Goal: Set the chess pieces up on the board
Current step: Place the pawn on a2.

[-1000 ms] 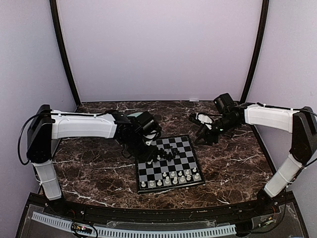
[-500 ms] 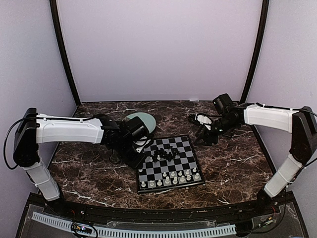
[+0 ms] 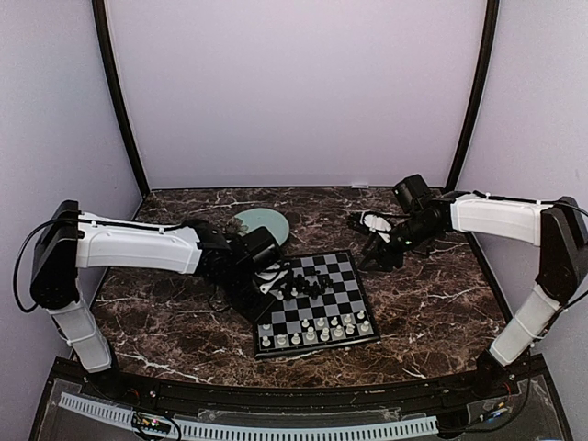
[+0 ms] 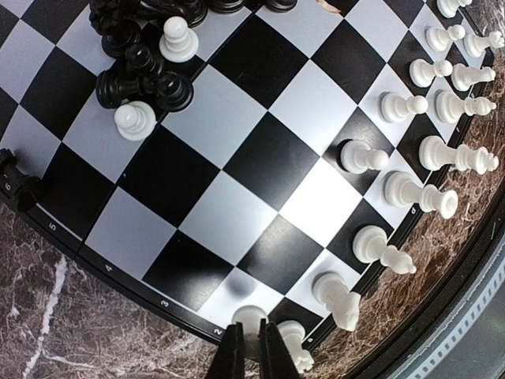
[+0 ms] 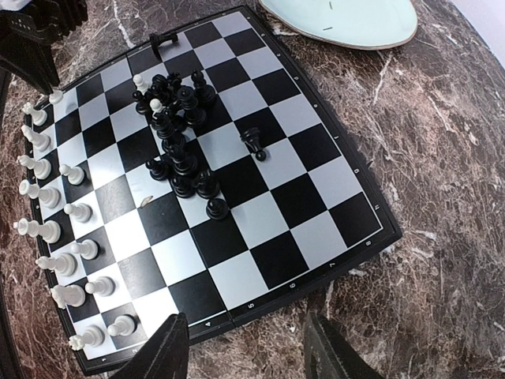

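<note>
Progress check, starting on the left: the left tool [image 4: 251, 351] is clenched down to a sliver over the left edge of the chessboard [image 4: 272, 162], at the white end. A white pawn [image 4: 251, 316] sits right at its tips, and I can't tell if it's pinching it or just parked over it. The white pieces [image 4: 454, 155] look mostly sorted to me. The back row along the near edge looks full, but the pawn row has gaps and two stray white pawns [image 4: 177, 38] are mixed into the pile. One black straggler [image 5: 163, 39] sits at the left rim. The rest of the black pieces [image 5: 177, 146] are one clump mid-board, except one lying apart on black's second row. So roughly half done, with all of black left. On the right, the right tool [image 5: 248, 351] is released with nothing in it, hanging over the desk [image 5: 442, 197] just off the board's side. The only writing is tiny white rank numbers on the rim; I can read 5, 4 and 3. No brand anywhere.
</note>
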